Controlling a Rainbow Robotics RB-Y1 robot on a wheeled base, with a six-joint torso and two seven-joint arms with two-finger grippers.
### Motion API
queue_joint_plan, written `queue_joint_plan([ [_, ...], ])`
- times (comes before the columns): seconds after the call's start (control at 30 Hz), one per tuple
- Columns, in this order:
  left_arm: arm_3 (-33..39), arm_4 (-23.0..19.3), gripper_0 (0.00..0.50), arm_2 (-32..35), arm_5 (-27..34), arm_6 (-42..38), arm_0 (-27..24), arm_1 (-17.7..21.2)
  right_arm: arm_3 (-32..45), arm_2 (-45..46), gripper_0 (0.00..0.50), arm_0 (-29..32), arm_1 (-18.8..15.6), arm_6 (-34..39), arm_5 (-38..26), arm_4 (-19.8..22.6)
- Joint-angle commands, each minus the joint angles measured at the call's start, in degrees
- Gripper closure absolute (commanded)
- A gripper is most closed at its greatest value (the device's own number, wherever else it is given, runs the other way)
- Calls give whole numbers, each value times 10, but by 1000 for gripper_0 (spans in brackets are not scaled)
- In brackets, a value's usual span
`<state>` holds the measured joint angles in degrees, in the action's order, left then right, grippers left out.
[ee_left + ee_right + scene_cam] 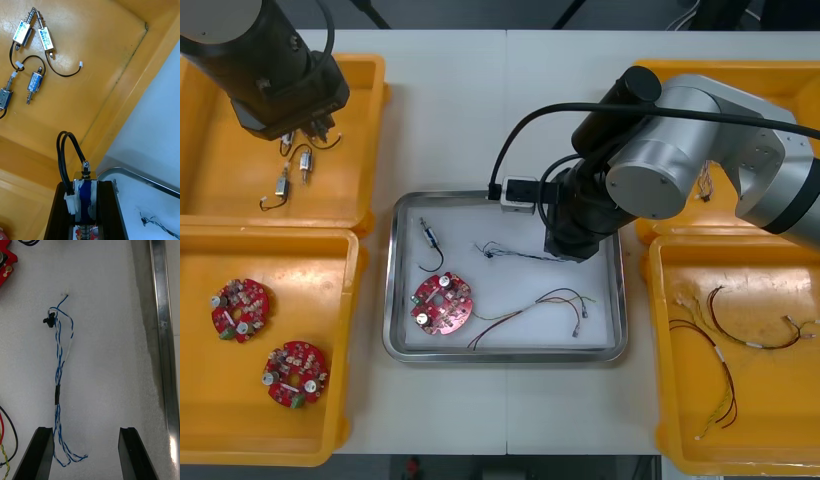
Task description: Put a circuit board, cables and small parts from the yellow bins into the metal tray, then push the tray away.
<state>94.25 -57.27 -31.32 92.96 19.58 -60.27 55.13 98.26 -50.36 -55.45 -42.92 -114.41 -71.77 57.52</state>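
The metal tray [392,290], white inside, holds four things: a round red circuit board [442,303] at its near left, a cabled small metal part [428,240] at its far left, a red and yellow cable [545,303] along its near side and a twisted blue and white cable [58,390] toward its far right. The right gripper [85,431] hangs low over that cable inside the tray, fingers spread wide, the cable's end lying free between them. The far-left yellow bin [93,56] holds loose small metal parts [35,81]. Over its wall nearest the tray, the left gripper [85,184] is clamped on a gripped small metal part [83,198] with a looped black cable. The near-left yellow bin [200,350] beside the tray holds two spare circuit boards [240,310]; the near-right yellow bin [780,440] holds spare red and yellow cables [725,350]
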Motion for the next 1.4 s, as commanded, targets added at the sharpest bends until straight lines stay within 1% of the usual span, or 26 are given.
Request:
queue_joint_plan([
  [0.03, 25, -7, 500, 18, 8, 27, -1, 27, 21, 42, 0, 0, -25, -6, -47, 46],
  [0.2, 27, -8, 500, 18, 9, 24, -1, 26, 27, 115, 0, 0, -32, 6, -129, 85],
  [0.23, 27, -8, 500, 17, 9, 23, -1, 27, 27, 137, 0, 0, -35, 20, -151, 94],
  [0.27, 28, -8, 500, 18, 9, 23, -1, 27, 28, 145, 0, 0, -36, 27, -159, 97],
  [0.33, 27, -8, 500, 18, 10, 22, -1, 27, 29, 181, 0, 0, -41, 57, -196, 106],
  [0.5, 27, -6, 500, 18, 12, 22, -1, 28, 33, 247, 0, 0, -59, 142, -269, 112],
  [0.63, 27, -6, 500, 18, 12, 24, -1, 29, 33, 280, 0, 3, -82, 209, -305, 117],
  [0.73, 28, -6, 500, 17, 13, 23, 0, 29, 33, 310, 0, 15, -93, 259, -323, 117],
  [0.87, 27, -6, 500, 18, 14, 23, 0, 29, 34, 372, 0, 53, -106, 327, -343, 108],
  [1.1, 27, -5, 500, 18, 15, 22, -1, 29, 39, 460, 0, 115, -128, 394, -364, 85],
  [1.23, 28, -5, 500, 17, 15, 22, 0, 29, 51, 498, 0, 151, -139, 434, -371, 60],
  [1.4, 27, -5, 500, 17, 16, 22, -1, 29, 52, 540, 0, 188, -146, 479, -380, 55],
])
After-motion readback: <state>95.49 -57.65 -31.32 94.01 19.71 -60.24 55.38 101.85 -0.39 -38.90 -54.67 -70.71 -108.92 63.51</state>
